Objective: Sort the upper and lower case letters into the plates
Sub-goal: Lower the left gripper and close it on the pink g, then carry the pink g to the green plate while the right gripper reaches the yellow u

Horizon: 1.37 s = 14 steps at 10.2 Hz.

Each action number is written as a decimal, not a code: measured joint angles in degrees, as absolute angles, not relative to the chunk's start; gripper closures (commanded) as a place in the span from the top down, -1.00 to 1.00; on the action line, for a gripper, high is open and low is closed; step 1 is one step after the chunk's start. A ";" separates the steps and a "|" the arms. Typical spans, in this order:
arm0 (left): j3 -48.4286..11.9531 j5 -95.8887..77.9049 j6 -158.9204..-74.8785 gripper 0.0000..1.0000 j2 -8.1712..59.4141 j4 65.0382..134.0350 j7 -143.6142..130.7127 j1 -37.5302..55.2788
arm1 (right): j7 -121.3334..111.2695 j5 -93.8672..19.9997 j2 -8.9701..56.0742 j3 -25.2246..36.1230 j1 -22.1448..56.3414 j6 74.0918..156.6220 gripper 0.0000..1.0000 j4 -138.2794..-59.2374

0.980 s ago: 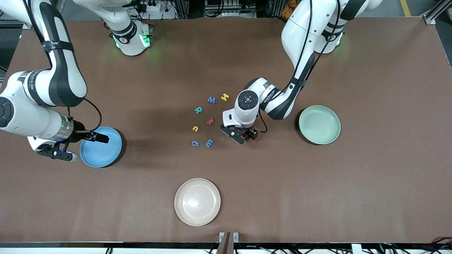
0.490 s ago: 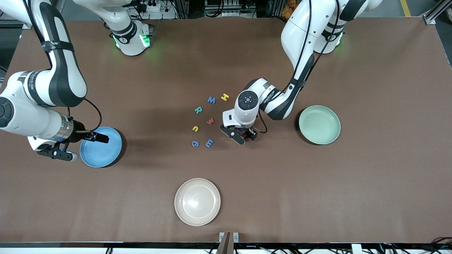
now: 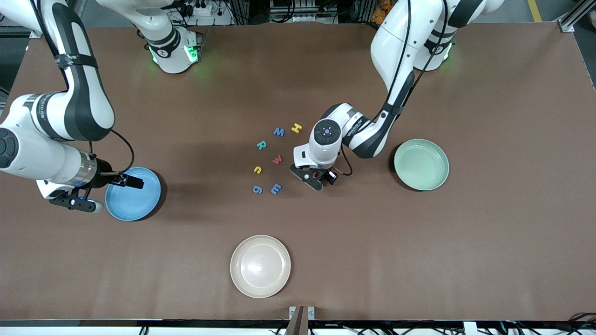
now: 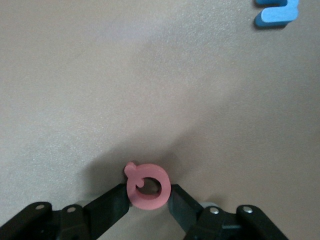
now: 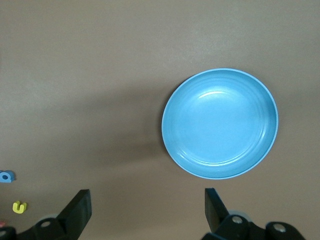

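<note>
My left gripper [image 3: 319, 176] is down at the table beside the letter cluster, shut on the red Q [image 4: 147, 186], which stands between its fingertips [image 4: 177, 197]. On the table lie the yellow H [image 3: 296, 128], blue M/W [image 3: 279, 131], teal R [image 3: 261, 145], red w [image 3: 277, 159], yellow u [image 3: 257, 170], blue g [image 3: 257, 189] and blue m [image 3: 276, 188]. The sky blue plate [image 3: 135, 204] and mint plate [image 3: 421, 164] hold nothing. My right gripper [image 3: 77, 202] waits open beside the blue plate [image 5: 220, 125].
A cream-beige plate [image 3: 260, 265] sits near the table's front edge, nearer the camera than the letters. The blue m [image 4: 277, 11] shows at the rim of the left wrist view. The blue g [image 5: 6, 176] and yellow u [image 5: 19, 206] show in the right wrist view.
The left gripper's fingers have come together on the red Q. Neither arm has otherwise moved, and the other letters lie where they were.
</note>
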<state>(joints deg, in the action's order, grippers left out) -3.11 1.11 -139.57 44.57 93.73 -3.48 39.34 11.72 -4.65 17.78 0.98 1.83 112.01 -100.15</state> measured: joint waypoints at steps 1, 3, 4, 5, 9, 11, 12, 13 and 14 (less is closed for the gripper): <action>-3.11 1.11 -139.57 -0.51 44.57 93.72 -3.21 39.34 | 11.72 -4.65 17.78 0.96 1.84 112.01 1.00 -100.16; -3.11 1.11 -139.58 -0.51 44.58 93.72 -2.05 39.33 | 11.79 -4.67 17.78 0.96 1.84 112.01 1.00 -100.16; -3.11 1.11 -139.58 -0.51 44.58 93.69 -2.02 39.32 | 12.36 -4.71 17.78 0.93 1.87 112.02 1.00 -100.16; -3.11 1.11 -139.54 -0.51 44.58 93.66 -2.01 39.30 | 13.44 -4.74 17.79 0.82 2.03 112.23 1.00 -100.16; -2.92 1.11 -133.11 -0.51 44.00 91.13 -1.98 38.83 | 16.46 -4.80 18.51 0.46 3.68 114.07 1.00 -100.23; -2.89 1.11 -131.29 -0.50 43.45 90.32 -1.97 38.84 | 19.55 -4.81 18.95 0.39 4.89 115.19 1.00 -100.39; -2.73 1.12 -130.69 -0.50 43.44 90.27 -1.43 38.82 | 21.55 -4.80 19.37 0.36 5.82 116.04 1.00 -100.46; -2.30 1.12 -129.59 -0.50 43.28 90.17 0.42 38.66 | 23.54 -4.80 20.09 0.32 6.99 116.97 1.00 -100.57; -1.76 1.13 -127.67 -0.50 42.80 90.03 2.77 38.31 | 25.74 -4.80 21.10 0.28 8.39 118.28 1.00 -100.82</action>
<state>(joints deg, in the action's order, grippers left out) -1.76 1.13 -127.67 42.80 90.03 2.77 38.31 25.74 -4.80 21.10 0.28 8.39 118.28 -100.82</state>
